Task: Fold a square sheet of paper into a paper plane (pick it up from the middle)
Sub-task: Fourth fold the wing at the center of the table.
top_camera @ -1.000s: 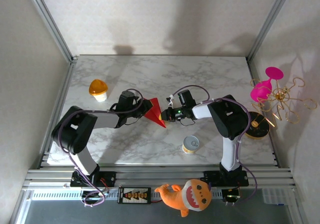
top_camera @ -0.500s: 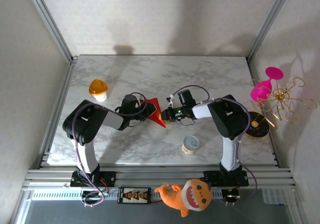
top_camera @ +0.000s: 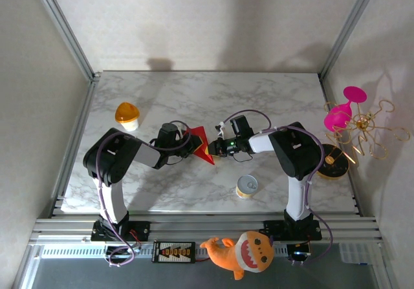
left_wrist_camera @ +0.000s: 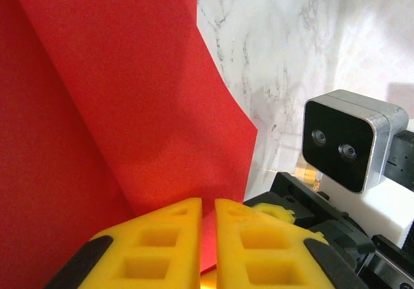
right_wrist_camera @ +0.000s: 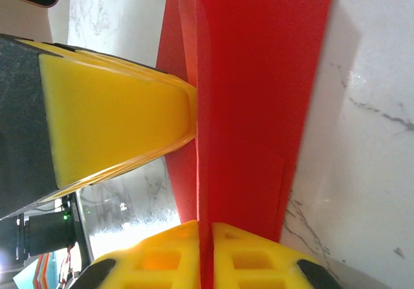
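One tabletop: a marble slab carried the scene, and the red paper sat over its middle, where both arms could reach it.
Two arms: the left arm and right arm bent inward and met nose to nose, seemingly so that each could take one side of the fold.
Paper: it was creased into a pointed wedge and appeared to be raised on edge rather than lying flat, probably to let a crease be pressed along it.
Left end effector: closed against the paper's left flap, with nothing pinched in the narrow slit between its yellow fingers.
Right end effector: clenched on the opposite edge, where the sheet ran straight into its closed fingers, bracing the wedge against the other gripper.
Stage: by my reading, mid-fold and not yet a dart.
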